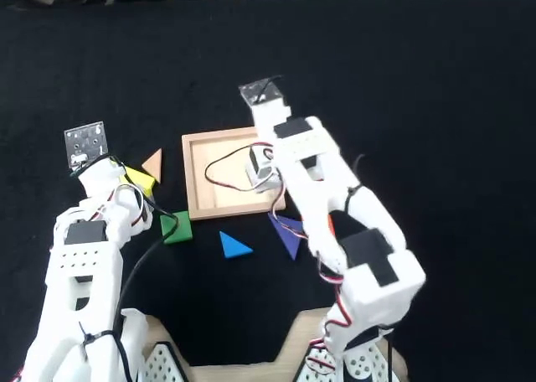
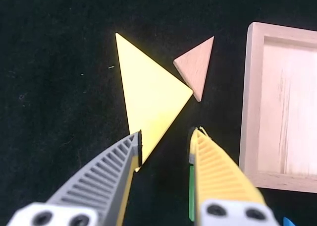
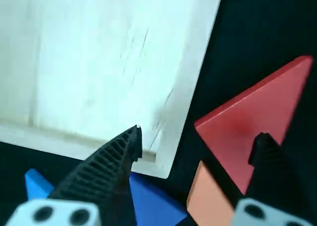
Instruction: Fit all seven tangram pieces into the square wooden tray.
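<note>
While both pincers stand spread, we see the square wooden tray (image 1: 188, 177) lying mid-desk (image 1: 419, 80).
Our left pincer (image 2: 166, 137) hovers at a tip of the yellow triangle (image 2: 148, 97), which lies just beside a small wooden triangle (image 2: 195, 67). Our right pincer (image 3: 198, 134) spans the tray's corner and a red triangle (image 3: 252, 112). A blue triangle (image 1: 234, 246) lies near the tray.

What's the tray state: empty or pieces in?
Empty where visible: the wooden tray shows bare floor; the right arm hides part. Outside lie the yellow triangle, green piece and blue triangle.

Black cloth-covered table (image 1: 435, 80)
</note>
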